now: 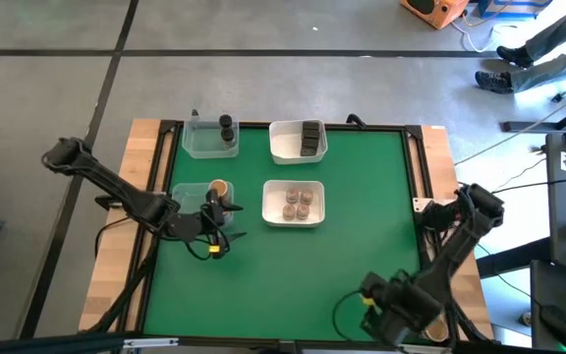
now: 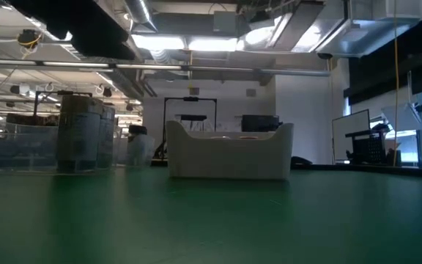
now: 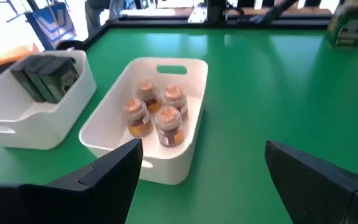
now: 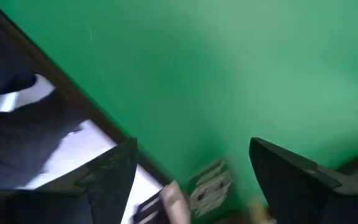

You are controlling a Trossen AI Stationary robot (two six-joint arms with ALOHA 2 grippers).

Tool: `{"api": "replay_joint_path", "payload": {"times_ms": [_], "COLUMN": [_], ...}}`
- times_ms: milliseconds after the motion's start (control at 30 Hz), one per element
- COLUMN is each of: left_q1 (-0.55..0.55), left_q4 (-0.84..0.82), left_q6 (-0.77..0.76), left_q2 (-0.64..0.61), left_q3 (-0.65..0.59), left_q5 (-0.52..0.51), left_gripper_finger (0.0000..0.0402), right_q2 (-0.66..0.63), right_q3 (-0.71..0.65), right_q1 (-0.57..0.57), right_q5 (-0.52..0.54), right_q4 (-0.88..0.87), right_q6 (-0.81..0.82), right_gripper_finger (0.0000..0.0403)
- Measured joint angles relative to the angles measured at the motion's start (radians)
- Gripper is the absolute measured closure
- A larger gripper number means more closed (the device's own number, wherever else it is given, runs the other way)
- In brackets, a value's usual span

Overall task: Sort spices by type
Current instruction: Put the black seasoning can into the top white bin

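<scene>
Several small brownish jars (image 3: 157,112) stand in a white tray (image 1: 294,204) at the table's middle. Dark grey tins (image 1: 311,138) sit in a second white tray (image 3: 23,118) toward the far edge. Black cylinders (image 1: 226,128) stand in a clear tub (image 1: 204,143) at the far left. A tan-topped jar (image 1: 219,186) stands in another clear tub (image 1: 193,197). My left gripper (image 1: 226,208) hovers open and empty beside that tub, left of the jar tray; its own view shows the left gripper (image 3: 204,149) facing the jars. My right gripper (image 1: 369,295) is open by the near right corner, seen as the right gripper (image 4: 191,146) over the mat by a tin.
The green mat (image 1: 362,226) lies open to the right of the trays and toward the near edge. A black frame (image 1: 416,177) borders the mat. In the low view the jar tray (image 2: 229,150) stands in the middle and a clear tub (image 2: 79,139) at the left.
</scene>
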Motion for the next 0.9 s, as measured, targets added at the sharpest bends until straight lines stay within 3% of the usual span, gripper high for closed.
{"api": "replay_joint_path", "payload": {"times_ms": [200, 400, 567, 633, 900], "left_q1": [-0.001, -0.001, -0.001, -0.001, -0.001], "left_q4": [0.051, 0.07, 0.068, 0.069, 0.075], "left_q6": [0.002, 0.02, 0.02, 0.02, 0.021], "left_q2": [0.082, 0.137, 0.146, 0.146, 0.146], "left_q3": [0.0, -0.001, -0.001, -0.001, -0.001], "left_q5": [0.001, 0.001, 0.001, 0.001, 0.001], "left_gripper_finger": [0.0079, 0.0079, 0.0079, 0.0079, 0.0079], "right_q2": [0.0, 0.0, 0.016, 0.033, 0.05], "right_q3": [-0.005, -0.005, -0.005, -0.005, -0.005], "right_q1": [0.099, 0.162, 0.17, 0.174, 0.181], "right_q5": [-0.073, -0.136, -0.133, -0.137, -0.183], "right_q4": [0.061, 0.044, 0.027, 0.022, 0.013], "right_q6": [0.309, 0.476, 0.498, 0.469, 0.433], "right_gripper_finger": [0.0157, 0.0281, 0.0383, 0.0395, 0.038]}}
